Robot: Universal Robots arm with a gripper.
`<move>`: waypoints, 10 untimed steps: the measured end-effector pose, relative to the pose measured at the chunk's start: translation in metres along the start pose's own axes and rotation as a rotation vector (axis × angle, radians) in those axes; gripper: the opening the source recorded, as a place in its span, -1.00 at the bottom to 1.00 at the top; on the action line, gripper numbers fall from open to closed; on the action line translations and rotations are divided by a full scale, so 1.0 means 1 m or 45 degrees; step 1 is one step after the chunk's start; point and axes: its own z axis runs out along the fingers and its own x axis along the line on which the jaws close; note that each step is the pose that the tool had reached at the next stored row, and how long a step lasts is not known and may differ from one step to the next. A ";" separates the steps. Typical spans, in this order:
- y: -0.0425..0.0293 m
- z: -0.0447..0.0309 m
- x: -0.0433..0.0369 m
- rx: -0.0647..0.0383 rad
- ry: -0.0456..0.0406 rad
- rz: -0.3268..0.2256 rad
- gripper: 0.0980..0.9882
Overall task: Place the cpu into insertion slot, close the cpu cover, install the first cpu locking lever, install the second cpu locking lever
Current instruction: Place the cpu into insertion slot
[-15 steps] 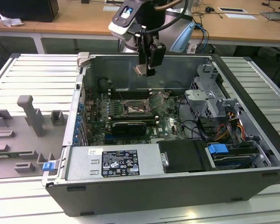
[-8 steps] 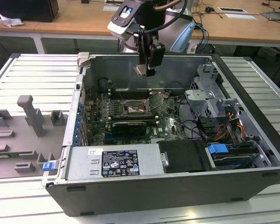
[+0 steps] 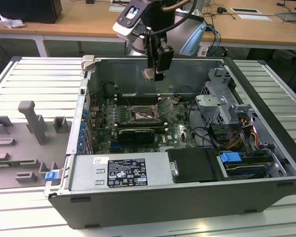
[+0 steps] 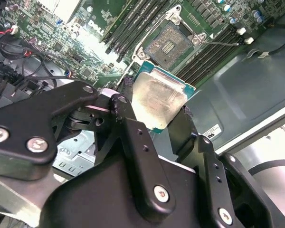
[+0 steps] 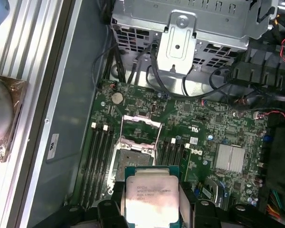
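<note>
My gripper (image 3: pixel 155 74) hangs over the open computer case, shut on the cpu (image 3: pixel 148 74). The cpu's pale metal top (image 4: pixel 159 99) shows between the black fingers (image 4: pixel 126 118) in the second wrist view. In the first wrist view the cpu (image 5: pixel 149 199) is held well above the insertion slot (image 5: pixel 134 154). The insertion slot (image 3: pixel 142 114) lies below the gripper on the green motherboard, bare, with its dark centre (image 4: pixel 168 43) exposed. The cpu cover (image 5: pixel 141 128) stands flipped open beside the socket.
Black memory slots (image 5: pixel 97 156) flank the socket. A power supply box (image 3: pixel 121 173) fills the case's near side. A metal drive cage (image 3: pixel 222 103) with cables and a blue latch (image 3: pixel 231 159) sits at the exterior view's right. A grey fixture tray (image 3: pixel 29 128) lies outside on the left.
</note>
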 end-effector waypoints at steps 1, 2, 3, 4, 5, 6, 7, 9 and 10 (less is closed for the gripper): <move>0.0000 0.0001 0.0000 0.000 -0.001 0.010 -0.01; 0.0000 0.0001 0.0000 0.000 -0.001 0.014 -0.01; 0.0000 0.0001 0.0000 0.000 -0.002 0.019 -0.01; 0.0000 0.0001 0.0000 -0.001 -0.002 0.026 -0.01; 0.0000 0.0001 0.0000 -0.001 -0.003 0.031 -0.01; 0.0000 0.0002 0.0000 -0.001 -0.003 0.036 -0.01; 0.0000 0.0002 0.0000 -0.001 -0.004 0.041 -0.01; 0.0000 0.0003 0.0000 -0.001 -0.005 0.051 -0.01; 0.0000 0.0004 0.0000 -0.001 -0.005 0.057 -0.01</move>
